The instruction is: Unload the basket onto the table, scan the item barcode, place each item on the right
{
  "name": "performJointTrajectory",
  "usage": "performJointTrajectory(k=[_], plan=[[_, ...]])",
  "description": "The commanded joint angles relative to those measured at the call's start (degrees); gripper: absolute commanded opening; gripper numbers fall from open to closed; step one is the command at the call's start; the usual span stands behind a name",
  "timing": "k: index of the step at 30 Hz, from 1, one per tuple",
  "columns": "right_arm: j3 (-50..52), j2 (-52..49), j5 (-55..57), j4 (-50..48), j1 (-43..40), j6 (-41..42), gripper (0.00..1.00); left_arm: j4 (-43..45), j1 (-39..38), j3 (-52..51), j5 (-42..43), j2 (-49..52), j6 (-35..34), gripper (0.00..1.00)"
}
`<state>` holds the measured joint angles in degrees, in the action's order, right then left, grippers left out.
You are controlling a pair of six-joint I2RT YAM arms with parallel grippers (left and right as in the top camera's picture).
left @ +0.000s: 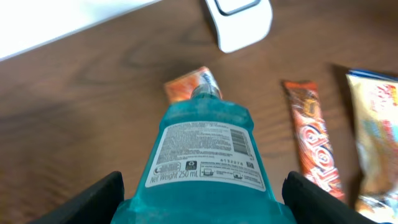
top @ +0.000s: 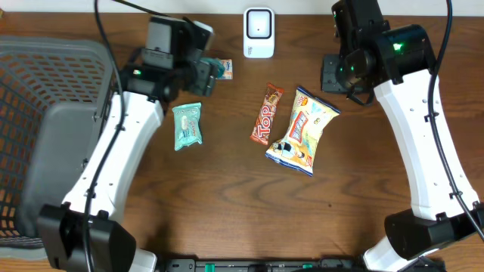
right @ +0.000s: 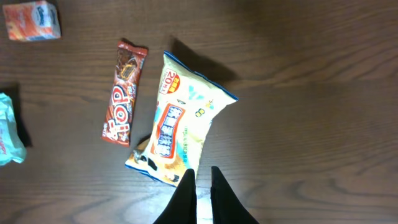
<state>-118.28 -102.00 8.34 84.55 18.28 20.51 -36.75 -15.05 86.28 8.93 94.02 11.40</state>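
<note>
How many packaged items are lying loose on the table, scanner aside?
4: a small orange packet at the far side, a teal packet beside the left arm, a Top bar at centre, and a yellow snack bag right of it. The left arm could hide more.

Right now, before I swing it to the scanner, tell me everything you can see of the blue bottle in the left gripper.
The blue bottle looks like clear teal-blue plastic. Its broad shoulders narrow to a neck that points away from the wrist camera, toward a small orange packet beyond it. A white label of fine print, reading "Net Weight 250 mL", faces the camera; I cannot make out a barcode on it. The left gripper clamps the bottle's two sides. The base is out of view.
</note>
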Motion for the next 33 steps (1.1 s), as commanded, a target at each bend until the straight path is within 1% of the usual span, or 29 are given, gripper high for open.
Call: performJointTrajectory(k=[1,9,14,20,27,30,31,32,33], plan=[[0.2,0.3,0.0,0.1,0.1,-2.4,0.05,-1.4,-5.7,0.8,1.2,-1.0,-4.3,0.58],[0.2,0.3,0.2,-0.1,0.0,-3.0,0.05,-1.5,-19.8,-1.3,1.1,1.7,-5.8,0.58],[0.2,0.3,0.2,0.3,-0.2,-3.9,0.04,-0.9,-24.8,-1.7,1.1,7.9,-5.8,0.58],[0.2,0.3,0.6,1.6,-1.3,-5.8,0.02,-1.7,-26.8,-1.7,1.1,14.2,-6.8,0.58],[0.1,0.8,0.1,1.2,-5.1,-5.5,0.02,-4.6,-26.8,-1.7,0.7,14.6,-6.8,0.58],[0.1,2.0,-0.7,1.1,-7.6,-4.3,0.05,-5.2,-26.8,-1.7,0.0,14.6,-6.8,0.58],[0.1,2.7,-1.5,0.9,-8.5,-4.3,0.08,-5.2,-26.8,-1.7,-0.3,14.6,-6.8,0.58],[0.1,3.5,-2.5,0.7,-9.6,-4.3,0.12,-5.3,-26.8,-1.7,-0.6,14.6,-6.8,0.58],[0.1,4.3,-3.8,0.3,-10.6,-4.3,0.23,-5.4,-26.8,-1.7,-0.7,14.6,-6.8,0.6]])
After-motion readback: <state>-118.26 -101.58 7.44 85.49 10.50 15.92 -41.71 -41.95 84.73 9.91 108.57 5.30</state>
